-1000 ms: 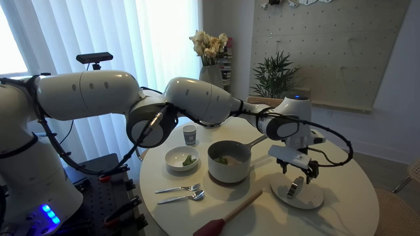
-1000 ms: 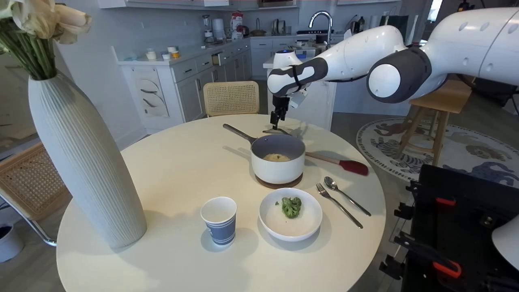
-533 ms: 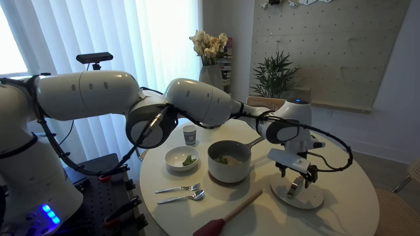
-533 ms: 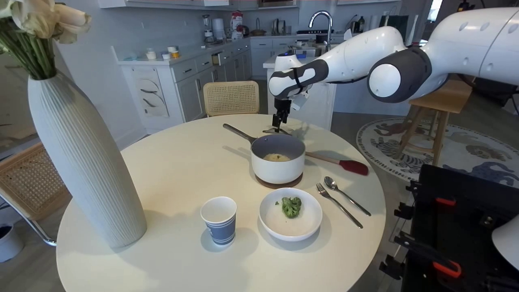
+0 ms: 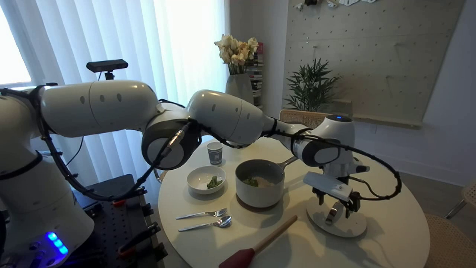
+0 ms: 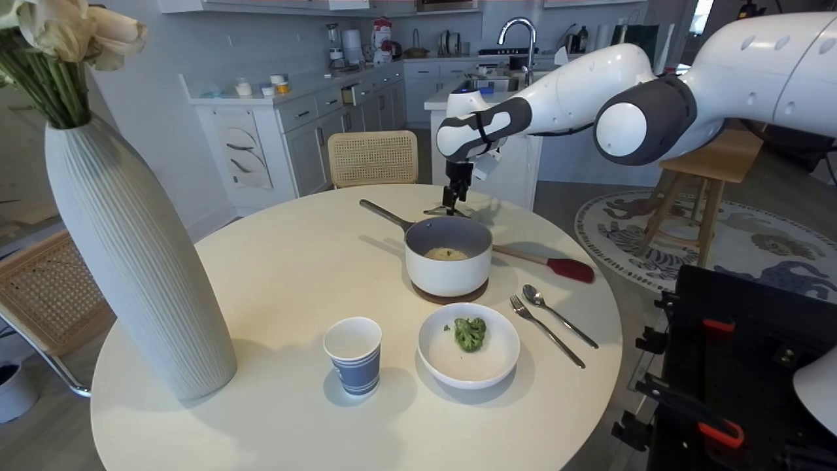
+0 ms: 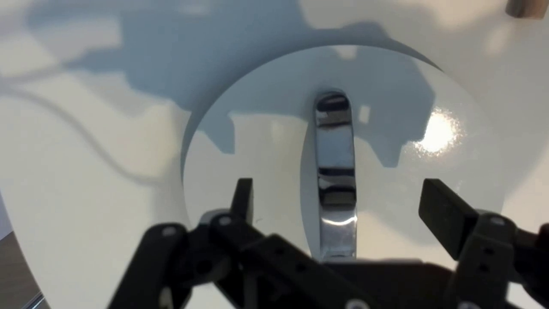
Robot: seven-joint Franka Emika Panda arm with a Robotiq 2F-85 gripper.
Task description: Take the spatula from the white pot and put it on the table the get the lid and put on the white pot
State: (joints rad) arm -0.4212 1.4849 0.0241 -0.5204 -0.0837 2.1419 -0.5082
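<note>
Wrist view: looks down on the lid point(image 7: 379, 193), past jaws spread wide and released, with a gap on each side of its shiny handle point(image 7: 336, 146). In an exterior view: shows the lid lying near the right edge of the table point(image 5: 398, 223) (a band of white surface in between), with room toward the white pot point(image 5: 259, 191) nearer the middle, and the spatula point(image 5: 269, 238) slanting toward the near edge. Holds the arm point(image 5: 227, 115) stretched from past the left edge, bent down at the wrist, and points the gripper point(image 5: 334, 209) downward just above the lid.
</note>
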